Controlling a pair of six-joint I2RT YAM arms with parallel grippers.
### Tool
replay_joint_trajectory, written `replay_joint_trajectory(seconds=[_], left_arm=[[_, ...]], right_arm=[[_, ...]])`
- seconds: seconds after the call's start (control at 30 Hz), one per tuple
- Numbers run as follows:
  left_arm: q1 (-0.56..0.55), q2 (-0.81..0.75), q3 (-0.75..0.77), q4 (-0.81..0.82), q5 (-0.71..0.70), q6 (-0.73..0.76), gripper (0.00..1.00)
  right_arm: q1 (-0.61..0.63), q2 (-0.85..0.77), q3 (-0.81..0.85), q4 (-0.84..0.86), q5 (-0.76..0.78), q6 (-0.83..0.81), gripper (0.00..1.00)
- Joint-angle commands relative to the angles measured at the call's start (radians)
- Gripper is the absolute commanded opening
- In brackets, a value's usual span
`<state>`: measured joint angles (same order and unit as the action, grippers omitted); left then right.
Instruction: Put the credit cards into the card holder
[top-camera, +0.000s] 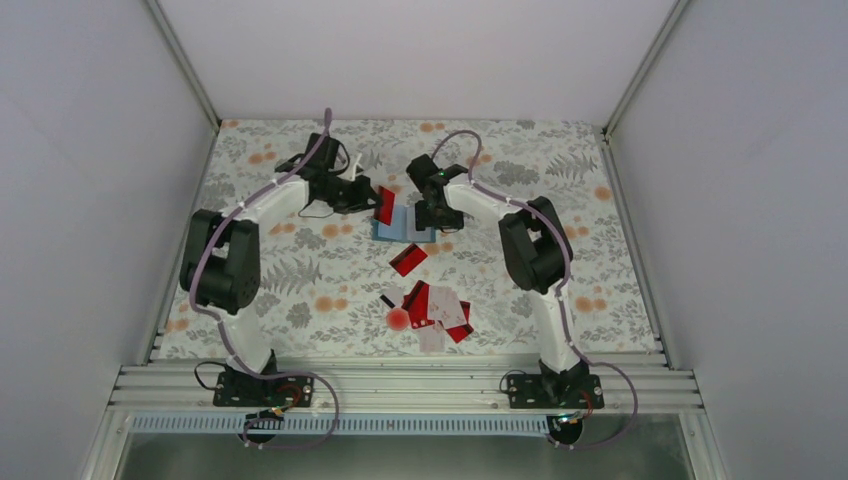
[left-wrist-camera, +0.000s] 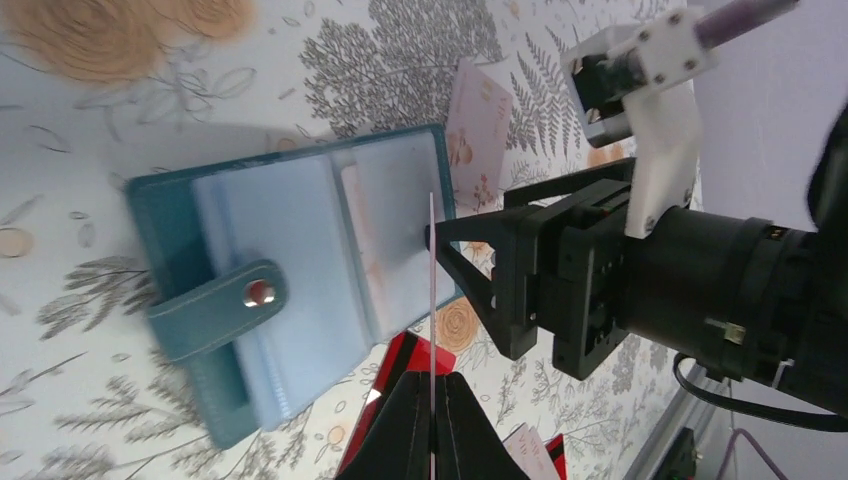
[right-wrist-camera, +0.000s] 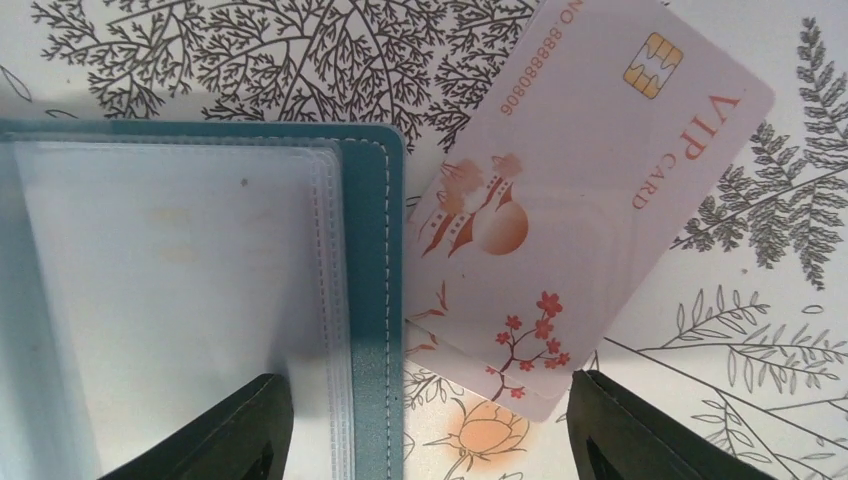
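White walls close in a table spread with a flowered cloth, with the two arms bolted at its near edge. Nearest them, toward the middle, lies a loose pile of cards, red and pale ones overlapping. A round red blob sits just to the pile's left, and a small black piece lies beside that. A little farther out, a single red card lies flat on its own. Beyond it is the card holder, teal, lying open on the cloth with its clear plastic sleeves facing up and its snap strap folded across them. A pale pink card lies flat just beside the holder's edge, below the right arm's wrist. One corner meets that edge, and whether it slips underneath cannot be told. The left gripper is at the holder's left side, its fingers pressed together on an upright red card held over the sleeves. From the left wrist this card shows only as a thin pale line. The right gripper hangs over the holder's other side with its fingers spread wide and nothing pinched between them, one finger above the sleeves and the other above the pink card.
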<state>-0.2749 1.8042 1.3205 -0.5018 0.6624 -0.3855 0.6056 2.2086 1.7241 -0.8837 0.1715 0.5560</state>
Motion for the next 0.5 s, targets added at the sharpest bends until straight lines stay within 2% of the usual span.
replay_joint_trajectory(seconds=[0.0, 0.17, 0.47], left_arm=[[-0.009, 0.069, 0.038, 0.07, 0.092, -0.029, 0.03], [-0.016, 0.159, 0.077, 0.07, 0.104, -0.019, 0.02], [-0.038, 0.228, 0.075, 0.102, 0.12, -0.037, 0.02]], right_arm=[[-0.018, 0.016, -0.061, 0.052, -0.035, -0.005, 0.7], [-0.027, 0.017, -0.093, 0.067, -0.061, -0.007, 0.69], [-0.031, 0.036, -0.116, 0.082, -0.11, -0.007, 0.69]])
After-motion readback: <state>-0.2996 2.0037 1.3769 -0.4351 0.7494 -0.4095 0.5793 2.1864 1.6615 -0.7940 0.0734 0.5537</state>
